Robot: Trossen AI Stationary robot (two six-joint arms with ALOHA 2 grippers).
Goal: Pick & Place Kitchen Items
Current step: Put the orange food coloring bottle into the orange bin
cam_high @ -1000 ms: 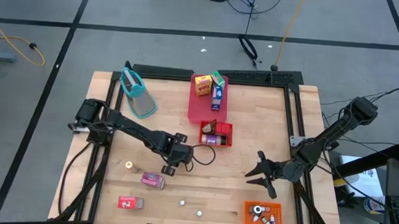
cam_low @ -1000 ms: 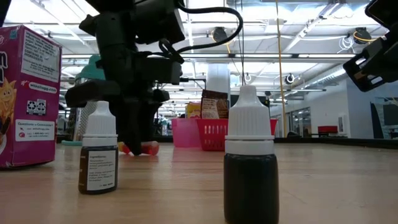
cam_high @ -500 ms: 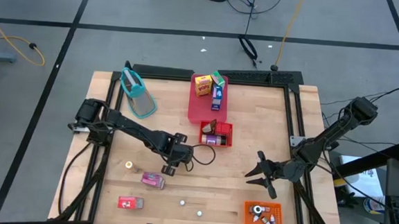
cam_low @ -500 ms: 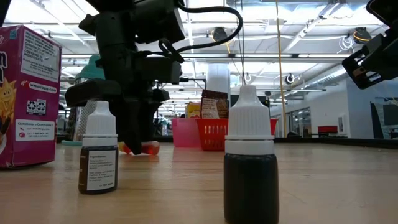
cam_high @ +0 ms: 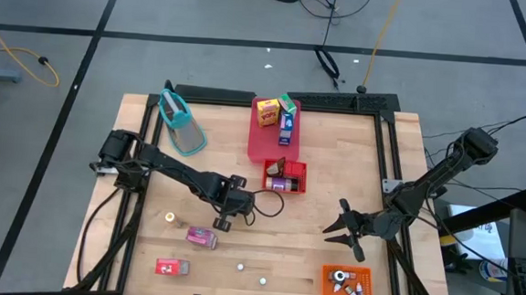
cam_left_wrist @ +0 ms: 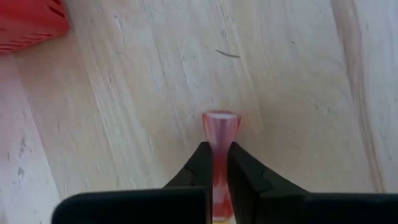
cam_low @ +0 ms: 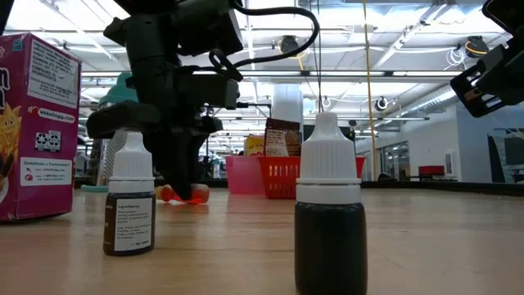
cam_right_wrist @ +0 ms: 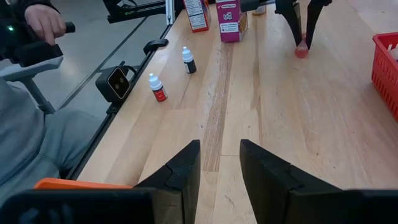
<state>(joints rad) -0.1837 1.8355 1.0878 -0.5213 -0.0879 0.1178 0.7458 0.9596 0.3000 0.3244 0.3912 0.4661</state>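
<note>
While the left gripper (cam_left_wrist: 216, 163) pinches a small pink piece (cam_left_wrist: 219, 127) between its closed fingers on the table (cam_left_wrist: 298, 93), the pick step is still under way; the fingers should open and close again next. Well beyond those fingers, the right gripper (cam_right_wrist: 219, 163) waits, fingers parted and empty. Some writing reads clearly.

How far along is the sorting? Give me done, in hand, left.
Done, it seems: cartons stand on the pink tray, and the red basket holds things. In hand: the left claw is shut on a small pink piece at the tabletop; the right claw waits open. Left: pink carton, red carton, two dropper bottles and a round piece lie loose.
</note>
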